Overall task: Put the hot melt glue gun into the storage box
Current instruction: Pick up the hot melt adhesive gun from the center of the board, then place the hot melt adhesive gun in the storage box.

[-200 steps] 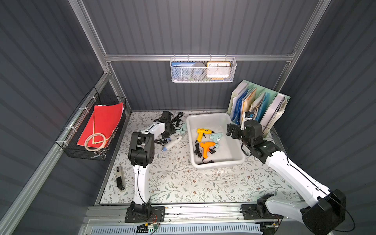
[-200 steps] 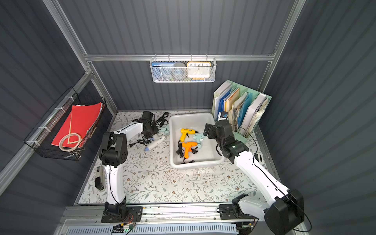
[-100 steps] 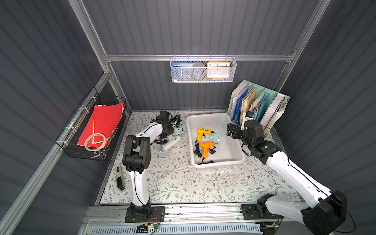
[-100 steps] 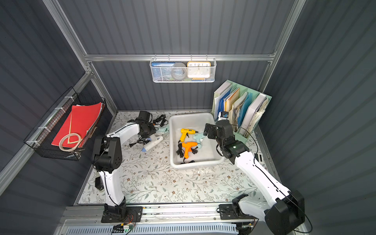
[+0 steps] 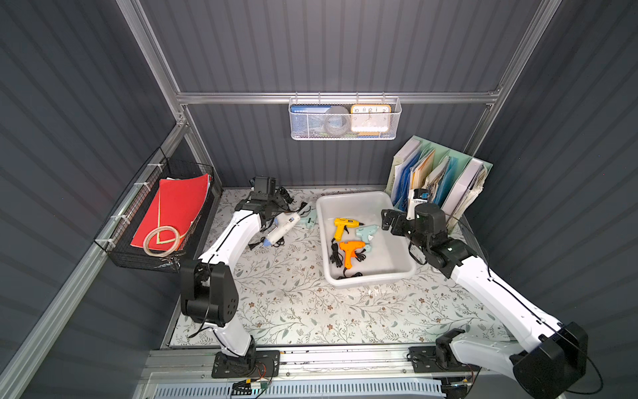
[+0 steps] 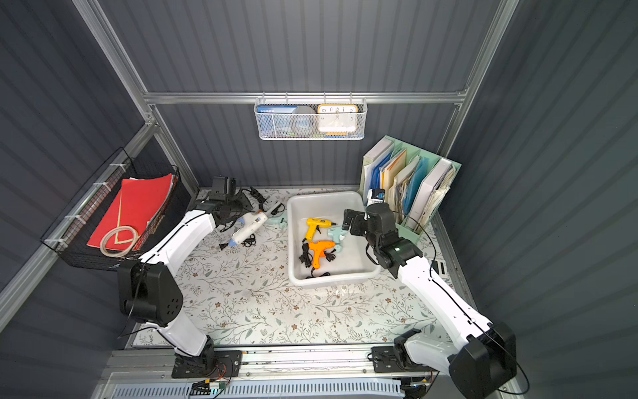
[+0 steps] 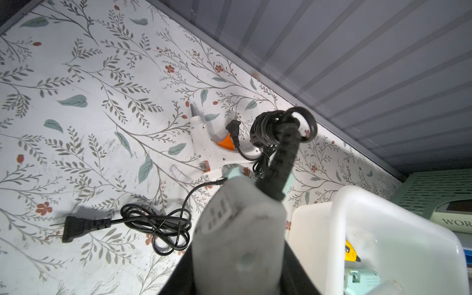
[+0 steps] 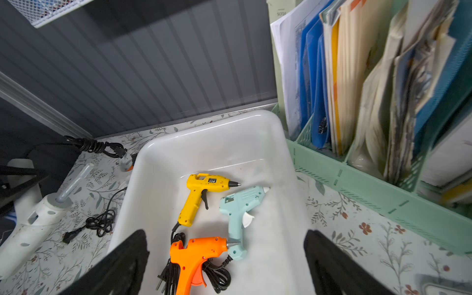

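My left gripper (image 5: 272,215) (image 7: 238,255) is shut on a large white hot melt glue gun (image 5: 282,225) (image 6: 251,224) with a blue nozzle, left of the storage box (image 5: 373,278) (image 6: 331,281). Its black cord (image 7: 158,224) trails over the table. The pale tub holds a yellow gun (image 5: 343,226), an orange gun (image 5: 349,252) and a mint gun (image 5: 367,232). Over the tub's right rim my right gripper (image 5: 388,221) (image 8: 224,245) stands open and empty. A small white gun with an orange trigger (image 7: 212,143) and a mint gun (image 5: 309,219) lie on the table by the tub's left side.
A mint file rack (image 5: 438,179) full of folders stands at the back, to the right of the tub. A black wire basket (image 5: 155,221) with red folders hangs on the left wall. A white mesh basket (image 5: 345,119) hangs on the back rail. Coiled cords (image 5: 284,197) lie at the back wall.
My left arm's elbow has swung left and towards the front, and the white gun in its grip has shifted slightly towards the back. The right arm has not moved.
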You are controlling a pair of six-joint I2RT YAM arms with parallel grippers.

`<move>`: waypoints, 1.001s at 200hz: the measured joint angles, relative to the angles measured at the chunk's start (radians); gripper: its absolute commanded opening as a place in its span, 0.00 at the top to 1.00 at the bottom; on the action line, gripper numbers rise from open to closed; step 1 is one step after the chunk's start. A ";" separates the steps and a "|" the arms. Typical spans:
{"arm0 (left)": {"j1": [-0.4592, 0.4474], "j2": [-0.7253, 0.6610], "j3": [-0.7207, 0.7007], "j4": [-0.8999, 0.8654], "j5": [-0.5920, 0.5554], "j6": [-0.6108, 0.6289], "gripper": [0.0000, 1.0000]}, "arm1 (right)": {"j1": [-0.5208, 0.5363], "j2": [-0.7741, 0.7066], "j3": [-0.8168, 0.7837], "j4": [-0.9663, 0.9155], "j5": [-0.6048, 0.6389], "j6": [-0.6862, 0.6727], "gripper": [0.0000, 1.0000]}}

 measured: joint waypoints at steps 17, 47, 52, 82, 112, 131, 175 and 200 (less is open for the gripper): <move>0.000 -0.042 -0.025 0.030 0.002 -0.003 1.00 | 0.000 0.015 0.000 0.036 -0.073 0.016 0.01; 0.000 -0.114 -0.081 0.109 0.021 -0.030 1.00 | 0.002 0.080 0.000 0.142 -0.225 0.066 0.01; 0.000 -0.122 -0.088 0.121 0.025 -0.035 1.00 | 0.003 0.093 0.000 0.159 -0.250 0.076 0.01; 0.000 -0.155 -0.135 0.218 0.070 -0.089 1.00 | 0.022 0.180 0.000 0.299 -0.399 0.152 0.01; -0.004 -0.153 -0.145 0.302 0.142 -0.145 1.00 | 0.044 0.273 0.018 0.445 -0.518 0.234 0.08; -0.018 -0.148 -0.145 0.351 0.183 -0.171 1.00 | 0.064 0.331 0.056 0.511 -0.565 0.266 0.12; -0.071 -0.118 -0.116 0.415 0.248 -0.204 1.00 | 0.117 0.417 0.132 0.629 -0.623 0.299 0.17; -0.098 -0.115 -0.105 0.448 0.278 -0.221 1.00 | 0.129 0.450 0.167 0.663 -0.640 0.306 0.18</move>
